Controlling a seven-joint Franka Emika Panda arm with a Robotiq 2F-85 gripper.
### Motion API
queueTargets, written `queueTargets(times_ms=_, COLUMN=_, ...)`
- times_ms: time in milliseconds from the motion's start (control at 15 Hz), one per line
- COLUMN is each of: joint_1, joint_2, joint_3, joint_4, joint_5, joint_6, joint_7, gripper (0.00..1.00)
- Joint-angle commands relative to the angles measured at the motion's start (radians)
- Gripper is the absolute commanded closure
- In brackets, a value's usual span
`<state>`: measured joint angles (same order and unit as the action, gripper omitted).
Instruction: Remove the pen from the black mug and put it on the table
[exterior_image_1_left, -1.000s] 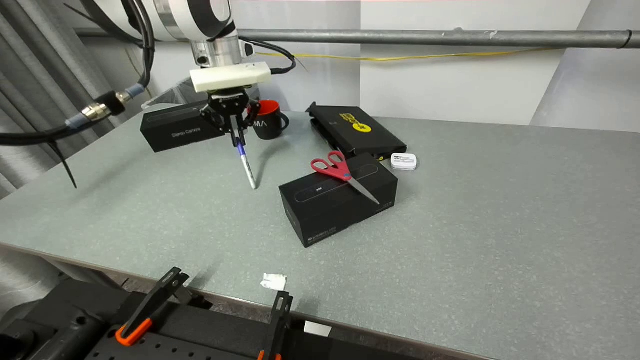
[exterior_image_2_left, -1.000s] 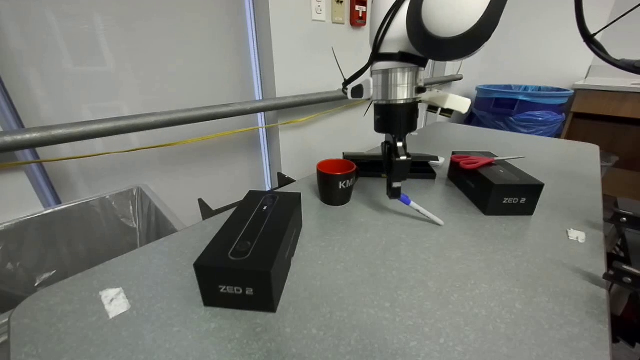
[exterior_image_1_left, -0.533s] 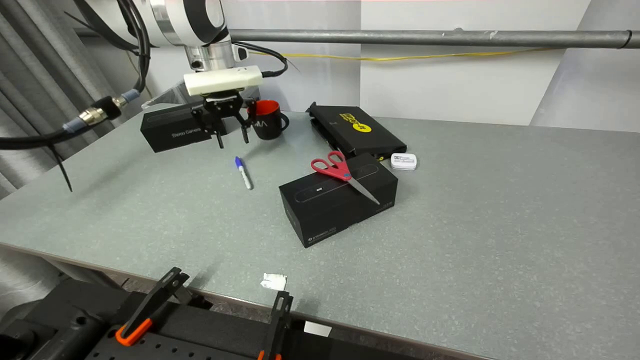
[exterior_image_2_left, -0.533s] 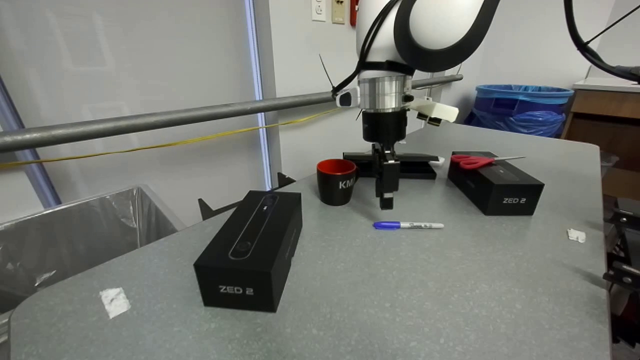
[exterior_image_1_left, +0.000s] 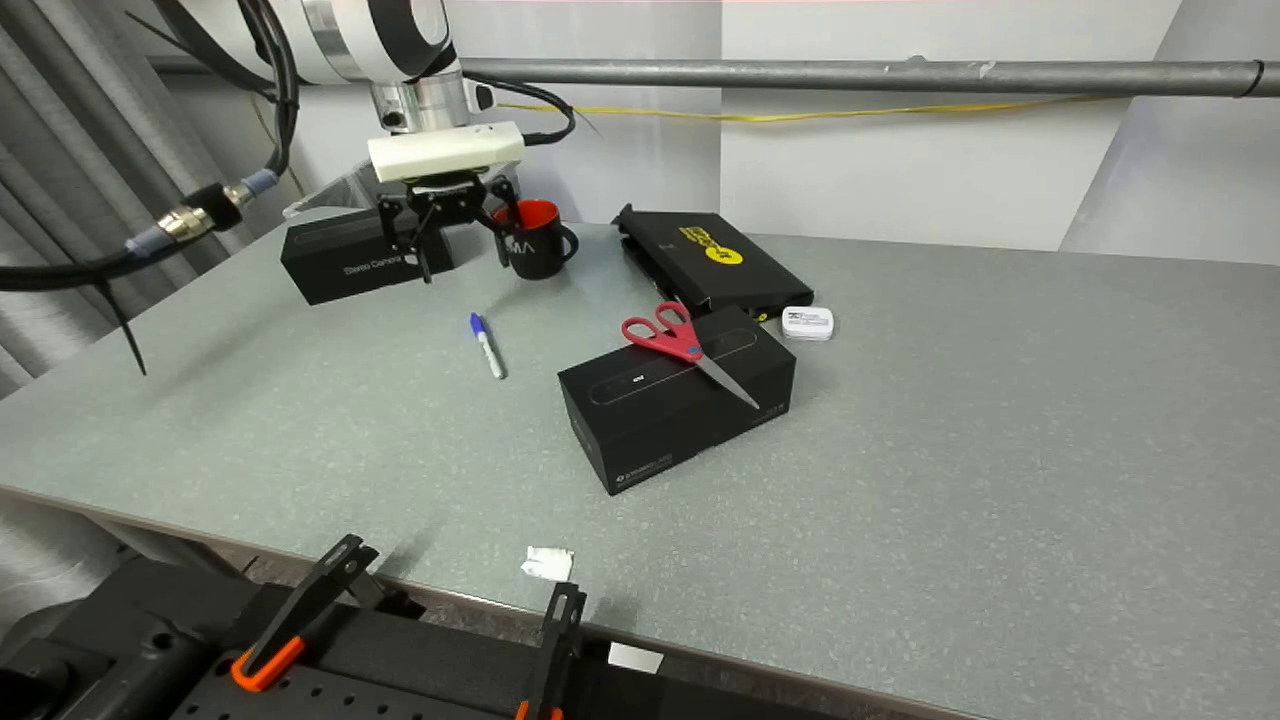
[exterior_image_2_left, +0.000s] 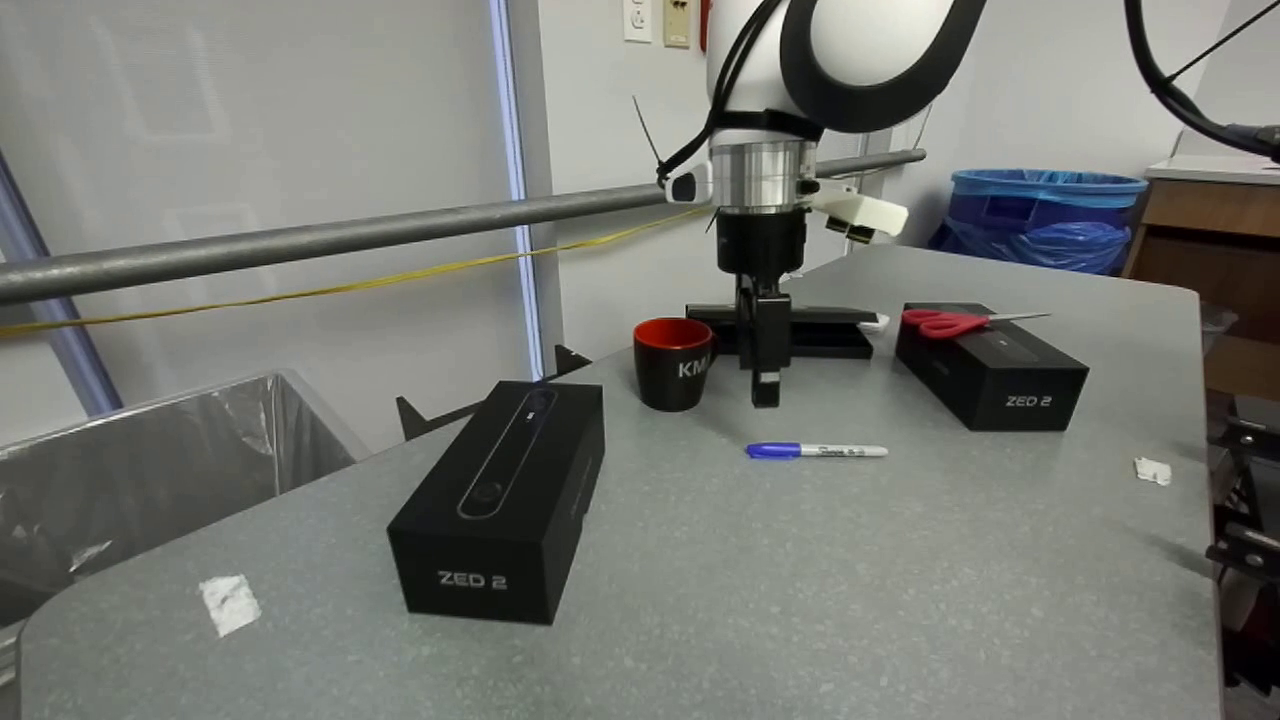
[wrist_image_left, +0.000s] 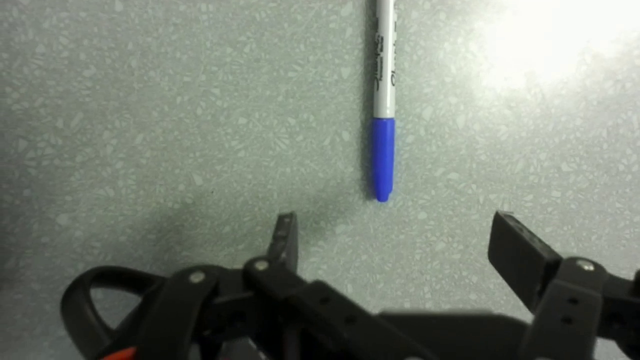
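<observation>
The pen (exterior_image_2_left: 815, 451), white with a blue cap, lies flat on the grey speckled table (exterior_image_2_left: 800, 600). Behind its cap end, in an exterior view, stands the black mug (exterior_image_1_left: 538, 250) with its red inside; no pen shows in it. My gripper (exterior_image_1_left: 465, 268) hangs above the table near the mug, jaws spread wide with nothing between them. Seen from the wrist, the pen (wrist_image_left: 383, 100) points its cap toward the gap between the fingertips of my gripper (wrist_image_left: 394, 220), apart from both. The mug's handle (wrist_image_left: 105, 272) appears at the lower left, partly behind the gripper.
Red-handled scissors (exterior_image_1_left: 670, 335) rest on a black box (exterior_image_1_left: 640, 430) beside the pen. Another black box (exterior_image_2_left: 500, 510) lies past the mug. A flat black case (exterior_image_1_left: 715, 255) and a small white tin (exterior_image_1_left: 808, 322) sit toward the wall. A pipe (exterior_image_1_left: 900, 75) runs behind.
One second ago the gripper was shut on the pen, held tilted. The jaws have since opened and the pen has dropped flat onto the table. The gripper has then risen slightly.
</observation>
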<state>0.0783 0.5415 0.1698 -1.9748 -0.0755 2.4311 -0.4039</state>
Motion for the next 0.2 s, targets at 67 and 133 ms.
queueTargets(times_ms=67, joint_1=-0.004, joint_2=0.000, joint_3=0.006, joint_4=0.009, joint_5=-0.003, joint_6=-0.009, joint_7=0.003, gripper=0.00)
queueTargets(times_ms=133, joint_1=-0.004, joint_2=0.000, joint_3=0.006, joint_4=0.010, joint_5=-0.003, joint_6=-0.013, joint_7=0.003, gripper=0.00)
